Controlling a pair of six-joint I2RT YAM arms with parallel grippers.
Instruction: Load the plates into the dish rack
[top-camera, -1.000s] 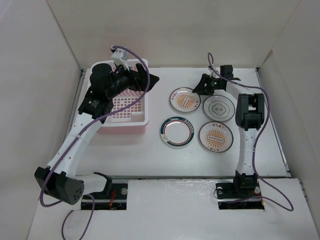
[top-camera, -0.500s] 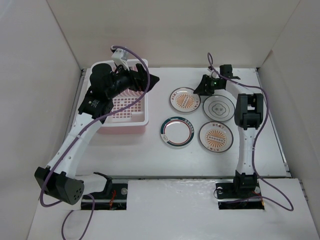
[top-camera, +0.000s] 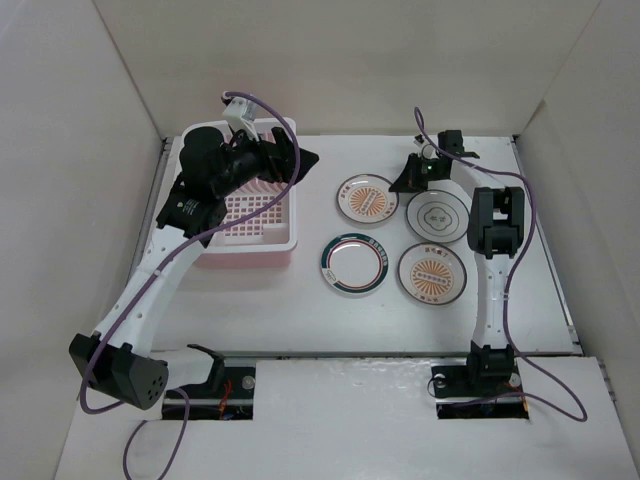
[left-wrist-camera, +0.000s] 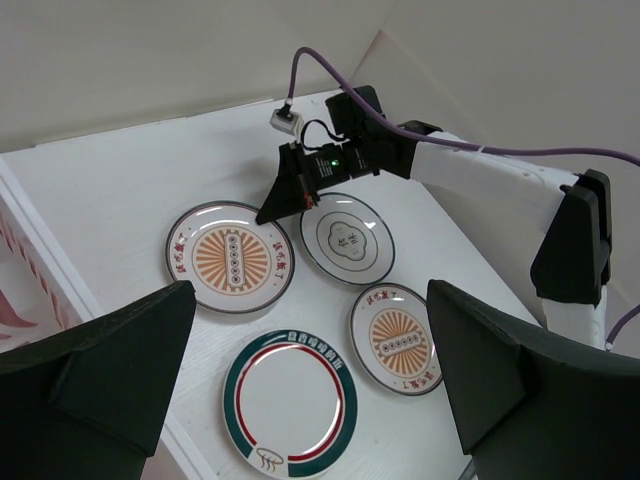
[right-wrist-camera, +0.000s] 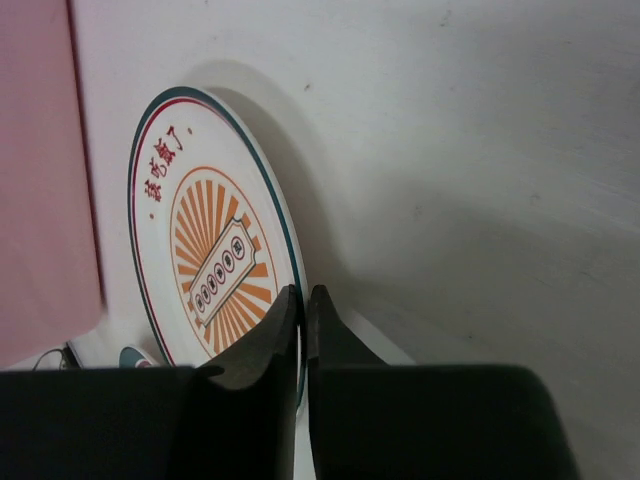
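Note:
Several plates lie on the white table right of the pink dish rack (top-camera: 246, 243): an orange sunburst plate (top-camera: 368, 200), a grey-rimmed white plate (top-camera: 438, 216), a green-rimmed plate (top-camera: 353, 264) and a second sunburst plate (top-camera: 432, 273). My right gripper (top-camera: 405, 181) reaches down at the back. In the right wrist view the right gripper (right-wrist-camera: 303, 292) is shut on the rim of the sunburst plate (right-wrist-camera: 205, 260). My left gripper (top-camera: 292, 163) hangs open and empty over the rack's far right corner. In its own view the left gripper (left-wrist-camera: 310, 292) faces the green-rimmed plate (left-wrist-camera: 290, 402).
White walls enclose the table on the left, back and right. The rack's white rim (left-wrist-camera: 45, 255) shows at the left edge of the left wrist view. A purple cable (top-camera: 500, 180) loops off the right arm near the grey-rimmed plate.
My right gripper has closed its fingers onto the rim of the back sunburst plate. The left arm and the other plates have not moved.

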